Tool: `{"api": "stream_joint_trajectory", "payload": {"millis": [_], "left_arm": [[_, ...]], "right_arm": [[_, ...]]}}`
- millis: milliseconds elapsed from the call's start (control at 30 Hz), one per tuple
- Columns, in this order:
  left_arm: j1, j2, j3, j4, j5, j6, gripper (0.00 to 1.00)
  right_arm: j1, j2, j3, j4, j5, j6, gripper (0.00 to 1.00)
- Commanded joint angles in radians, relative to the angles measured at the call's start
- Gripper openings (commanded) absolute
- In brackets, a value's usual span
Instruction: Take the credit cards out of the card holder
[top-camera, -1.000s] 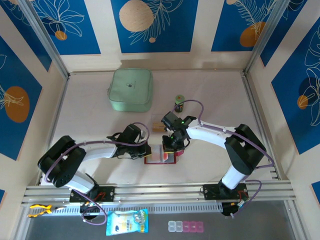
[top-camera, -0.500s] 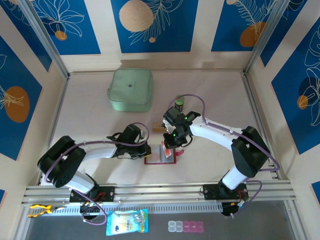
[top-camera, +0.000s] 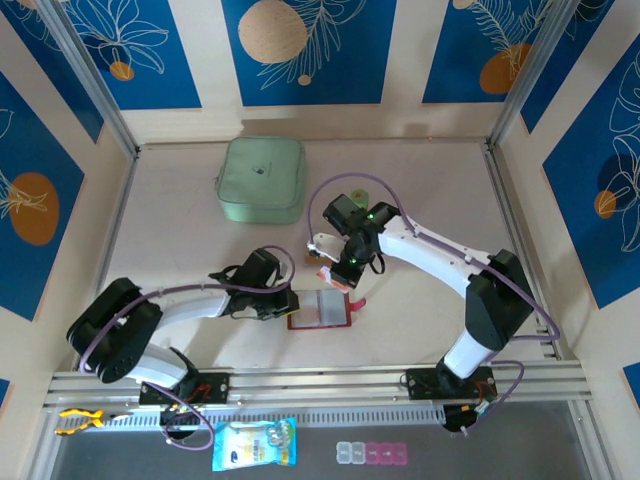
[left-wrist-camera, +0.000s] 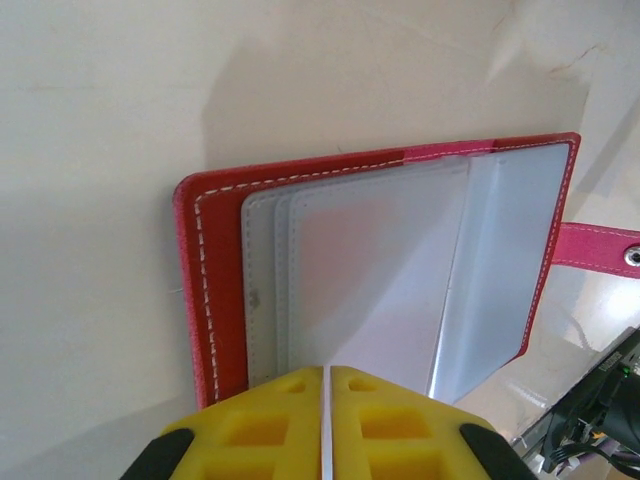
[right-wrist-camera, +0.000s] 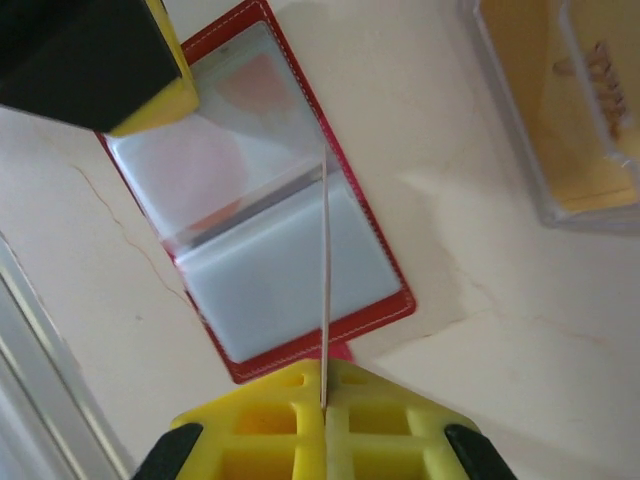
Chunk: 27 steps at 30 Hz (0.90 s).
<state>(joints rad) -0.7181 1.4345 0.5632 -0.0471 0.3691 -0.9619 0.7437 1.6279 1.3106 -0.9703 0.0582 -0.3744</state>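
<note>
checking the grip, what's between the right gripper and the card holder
A thin credit card, edge-on in the right wrist view: the right gripper is shut on it and it sticks out over the open card holder.

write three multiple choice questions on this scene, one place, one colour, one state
1. Where is the green case? A. far side of the table B. near edge C. against the right wall
2. What colour is the wallet? A. blue B. red C. black
3. The wallet is A. strapped shut B. lying open C. standing on edge
Answers: 1 A, it sits by the far edge; 2 B, its stitched border is red; 3 B, its inside faces up.
</note>
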Motion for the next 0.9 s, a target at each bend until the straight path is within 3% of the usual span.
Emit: {"api": "stream_joint_trajectory", "payload": {"millis": [0, 533, 867], "left_arm": [[-0.005, -0.025, 0.012, -0.043, -0.014, 0.013, 0.1], [-0.002, -0.063, 0.037, -0.09, -0.044, 0.025, 0.12], [0.029, -0.063, 0.025, -0.072, -0.035, 0.023, 0.12]], "right_arm": [[-0.009, 0.028, 0.07, -0.099, 0.046, -0.211, 0.0], [-0.184, 0.291, 0.507, -0.192, -0.083, -0.41, 0.0], [-0.232, 0.482, 0.721, -0.234, -0.159, -0.474, 0.0]]}}
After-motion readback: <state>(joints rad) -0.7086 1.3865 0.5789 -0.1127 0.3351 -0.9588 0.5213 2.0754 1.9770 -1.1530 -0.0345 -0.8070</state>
